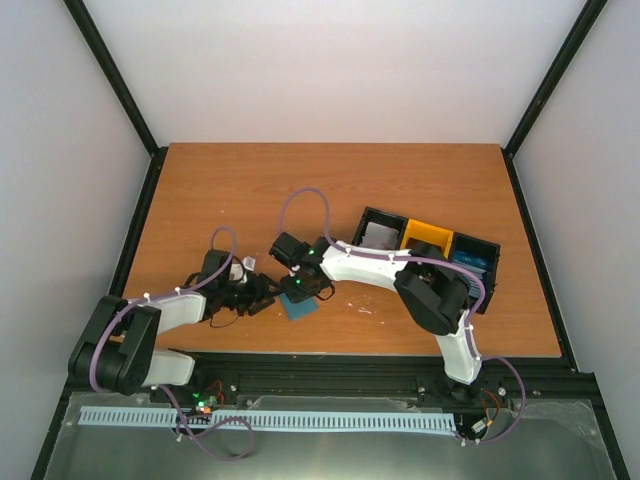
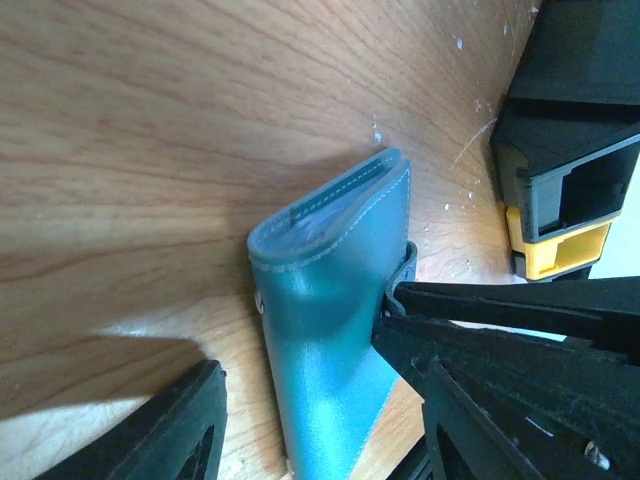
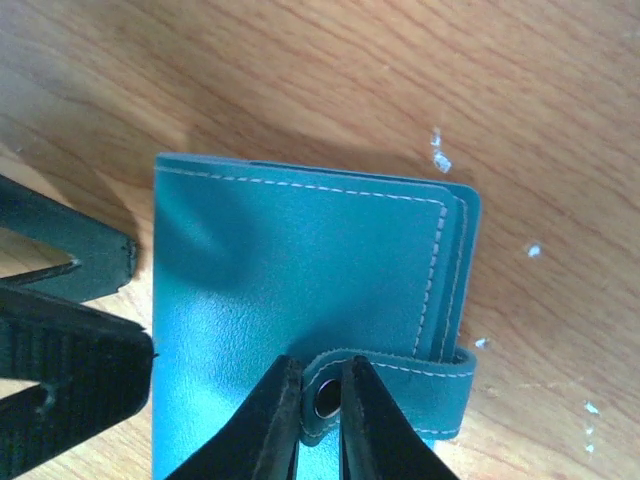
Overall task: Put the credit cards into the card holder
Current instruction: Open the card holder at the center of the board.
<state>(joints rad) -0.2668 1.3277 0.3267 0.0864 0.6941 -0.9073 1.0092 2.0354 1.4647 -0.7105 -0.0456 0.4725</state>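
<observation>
Plain white walls [image 1: 330, 70] framed by black metal posts [image 1: 112, 75] enclose the scuffed brown wooden surface [image 1: 330, 185], brightly and evenly lit.

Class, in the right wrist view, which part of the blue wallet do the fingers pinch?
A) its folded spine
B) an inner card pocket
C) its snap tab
C: the right gripper has its fingers closed on the snap tab of the shut card holder.

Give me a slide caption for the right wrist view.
Right end effector pinches the snap tab of the closed teal card holder on the wooden table.
</observation>
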